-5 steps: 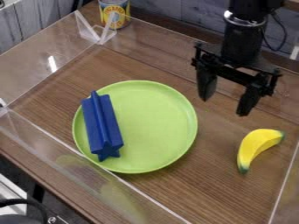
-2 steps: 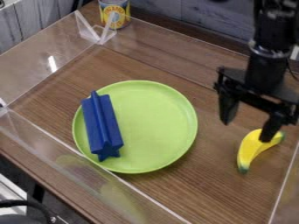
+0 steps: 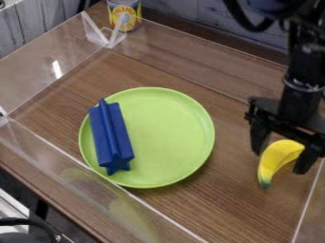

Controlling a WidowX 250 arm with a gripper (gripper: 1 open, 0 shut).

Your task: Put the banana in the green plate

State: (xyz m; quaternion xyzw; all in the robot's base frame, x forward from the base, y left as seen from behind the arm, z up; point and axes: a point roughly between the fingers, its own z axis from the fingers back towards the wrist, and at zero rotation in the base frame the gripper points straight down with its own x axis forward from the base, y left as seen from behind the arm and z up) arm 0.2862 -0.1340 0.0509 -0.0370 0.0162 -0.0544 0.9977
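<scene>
tool (image 3: 286,152) spread over banana (image 3: 278,160), wood tabletop (image 3: 165,66)

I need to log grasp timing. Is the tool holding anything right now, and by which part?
Nothing is held. The tool is open, its fingers straddling the upper end of the banana, which lies on the table beside the green plate.

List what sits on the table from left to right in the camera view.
blue star-profiled block → green plate → banana, with the open pincer straddling it.
</scene>
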